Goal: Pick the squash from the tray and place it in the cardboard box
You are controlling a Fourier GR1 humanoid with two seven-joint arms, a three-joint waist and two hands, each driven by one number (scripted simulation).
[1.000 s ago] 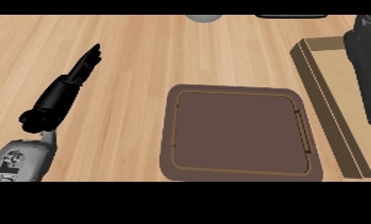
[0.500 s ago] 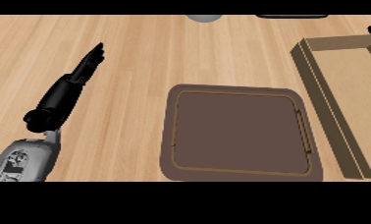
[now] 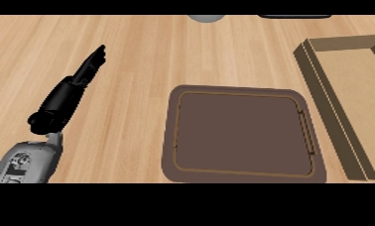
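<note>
Pale wooden worktop (image 3: pixel 161 56) fills the view, and at its left the left robot hand (image 3: pixel 73 88) lies with fingers stretched out straight, holding nothing; the right robot hand does not show. Right of it sits the brown tray (image 3: pixel 245 173), and beyond that, at the right edge, the cardboard box (image 3: pixel 322 79). The squash cannot be seen on the tray or anywhere else.
</note>
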